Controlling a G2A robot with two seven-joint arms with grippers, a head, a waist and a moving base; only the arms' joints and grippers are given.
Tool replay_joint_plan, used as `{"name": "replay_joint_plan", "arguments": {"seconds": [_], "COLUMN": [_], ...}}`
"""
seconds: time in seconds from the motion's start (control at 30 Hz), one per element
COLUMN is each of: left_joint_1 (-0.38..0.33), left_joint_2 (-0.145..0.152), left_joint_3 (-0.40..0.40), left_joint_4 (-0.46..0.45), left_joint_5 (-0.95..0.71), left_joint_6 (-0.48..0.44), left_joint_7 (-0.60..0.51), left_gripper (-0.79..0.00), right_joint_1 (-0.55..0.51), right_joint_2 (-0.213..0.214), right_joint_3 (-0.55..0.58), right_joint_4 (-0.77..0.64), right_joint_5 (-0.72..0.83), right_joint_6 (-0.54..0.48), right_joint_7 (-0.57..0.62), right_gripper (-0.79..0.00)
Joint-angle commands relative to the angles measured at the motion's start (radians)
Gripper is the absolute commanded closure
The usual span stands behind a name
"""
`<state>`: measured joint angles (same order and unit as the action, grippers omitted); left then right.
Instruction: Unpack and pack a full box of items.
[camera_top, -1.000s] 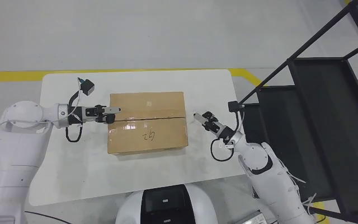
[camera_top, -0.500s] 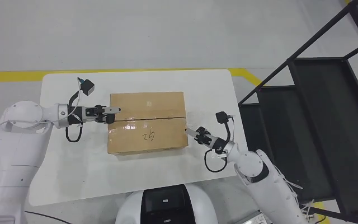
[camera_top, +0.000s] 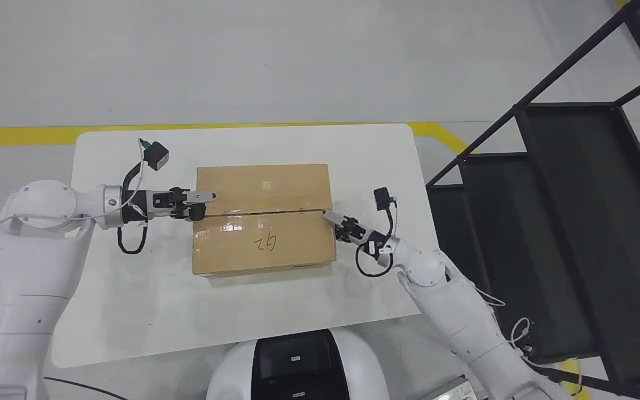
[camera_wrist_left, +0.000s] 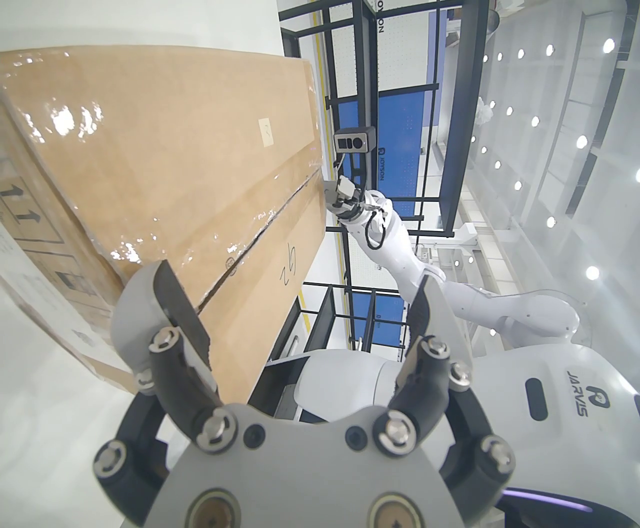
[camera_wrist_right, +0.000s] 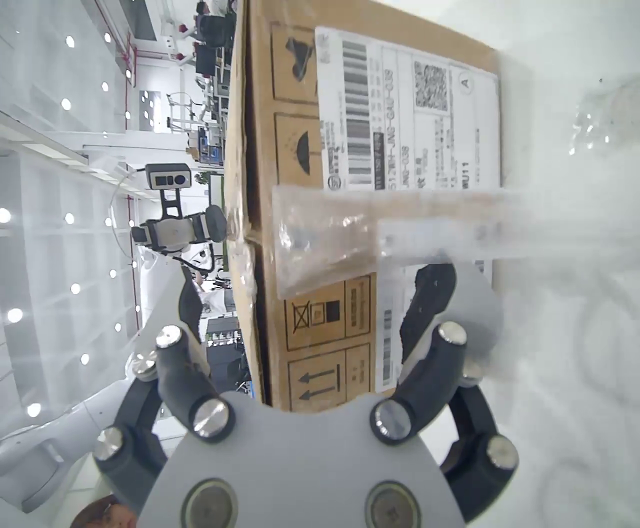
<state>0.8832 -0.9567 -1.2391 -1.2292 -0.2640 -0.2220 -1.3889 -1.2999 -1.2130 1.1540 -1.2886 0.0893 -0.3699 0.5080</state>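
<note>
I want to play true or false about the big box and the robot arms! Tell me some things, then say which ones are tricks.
1. The brown cardboard box has its top flaps shut. True.
2. The box sits on the floor. False: it rests on the white table.
3. The left tool and the right tool are both open. True.
4. Both tools are at the same end of the box. False: one is at each end.
</note>
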Motion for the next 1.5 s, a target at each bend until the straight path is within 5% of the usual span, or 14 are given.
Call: {"name": "replay_joint_plan", "arguments": {"seconds": [0.0,0.43,0.83,1.47], "left_joint_1": [0.0,0.0,0.0,0.0], "left_joint_2": [0.0,0.0,0.0,0.0], "left_joint_3": [0.0,0.0,0.0,0.0], "left_joint_4": [0.0,0.0,0.0,0.0], "left_joint_5": [0.0,0.0,0.0,0.0], "left_joint_6": [0.0,0.0,0.0,0.0], "left_joint_7": [0.0,0.0,0.0,0.0], "left_gripper": [-0.785,-0.785,-0.785,-0.785], "right_joint_1": [0.02,-0.065,-0.154,-0.14], "right_joint_2": [-0.004,0.013,0.027,0.028], "right_joint_3": [-0.01,0.064,0.11,0.082], "right_joint_4": [0.024,-0.105,-0.303,-0.375], "right_joint_5": [-0.014,-0.053,-0.192,-0.304], "right_joint_6": [-0.006,-0.111,-0.081,-0.038], "right_joint_7": [-0.015,-0.062,-0.11,-0.092], "right_gripper": [-0.785,-0.785,-0.785,-0.785]}}
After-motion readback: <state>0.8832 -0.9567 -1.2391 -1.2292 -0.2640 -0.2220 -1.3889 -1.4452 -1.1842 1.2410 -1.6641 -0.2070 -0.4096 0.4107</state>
